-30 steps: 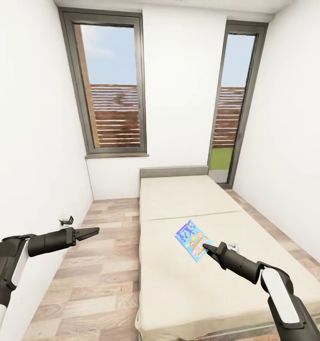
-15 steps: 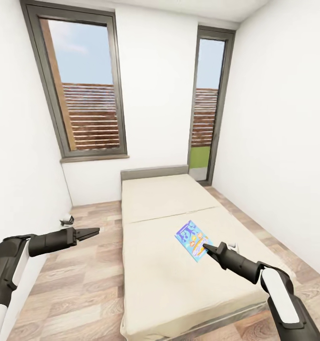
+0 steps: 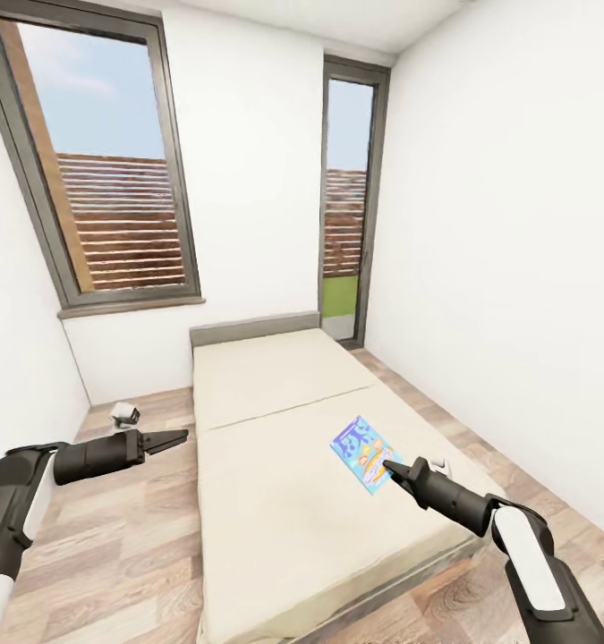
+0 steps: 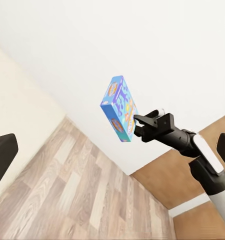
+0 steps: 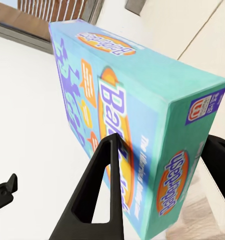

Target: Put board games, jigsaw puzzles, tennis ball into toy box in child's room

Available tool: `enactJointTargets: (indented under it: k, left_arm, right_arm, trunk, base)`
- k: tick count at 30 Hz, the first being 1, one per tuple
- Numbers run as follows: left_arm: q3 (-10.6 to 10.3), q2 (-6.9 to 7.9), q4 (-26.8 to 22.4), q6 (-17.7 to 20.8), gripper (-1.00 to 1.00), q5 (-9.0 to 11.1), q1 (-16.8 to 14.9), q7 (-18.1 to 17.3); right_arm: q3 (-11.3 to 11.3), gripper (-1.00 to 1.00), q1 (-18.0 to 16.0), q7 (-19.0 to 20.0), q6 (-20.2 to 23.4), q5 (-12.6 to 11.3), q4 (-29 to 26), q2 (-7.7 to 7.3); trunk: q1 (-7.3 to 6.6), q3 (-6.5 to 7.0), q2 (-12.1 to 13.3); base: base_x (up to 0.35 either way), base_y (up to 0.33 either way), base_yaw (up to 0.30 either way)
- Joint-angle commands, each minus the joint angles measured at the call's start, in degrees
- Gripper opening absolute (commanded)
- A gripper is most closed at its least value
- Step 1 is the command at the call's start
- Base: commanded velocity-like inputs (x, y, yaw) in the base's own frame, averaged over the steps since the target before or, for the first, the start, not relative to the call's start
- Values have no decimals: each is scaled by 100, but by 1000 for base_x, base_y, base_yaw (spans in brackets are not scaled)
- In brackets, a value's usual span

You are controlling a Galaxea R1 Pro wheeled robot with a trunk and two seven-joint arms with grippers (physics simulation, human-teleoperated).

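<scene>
Turquoise cardboard catches the eye first: a flat blue board game box point(image 3: 366, 453) with bright cartoon lettering is held up over the beige mattress of the low bed point(image 3: 275, 447), pinched at one end by the right gripper point(image 3: 393, 469). From the right wrist camera its two black fingers point(image 5: 100, 195) sit on either side of the box point(image 5: 137, 125), pressed against its faces. The left wrist camera sees the same box point(image 4: 120, 108) hanging clear of the bed in the other arm's grasp. The left gripper point(image 3: 178, 437) hovers above the pale wood plank floor point(image 3: 114, 555) beside the bed, holding nothing, its slim fingers spread wide open. A small white and grey object point(image 3: 124, 413) shows just above the left gripper in the head view.
</scene>
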Motion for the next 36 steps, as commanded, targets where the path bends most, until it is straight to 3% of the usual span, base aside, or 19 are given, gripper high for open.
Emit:
enactJointTargets:
  k: [1,20,36]
  left_arm:
    - [3,1,-3,56,100,6,-2,-18]
    - [5,3,-3,56,100,17,-2,-35]
    - [-3,-1,-3,86,100,24,-2,-45]
  right_arm:
    - [-9,-100,-8,54,30,11,1,2]
    - [-9,-100,-8,57,22,13,1,4]
    - [-9,-100,-8,52,22,12,1,3]
  trunk:
    - [1,-6,-7]
    - [1,65,-7]
    - [-350,413,634]
  base:
    - [0,0,-280]
    - [-7,-114,-280]
    - [-10,-2,-280]
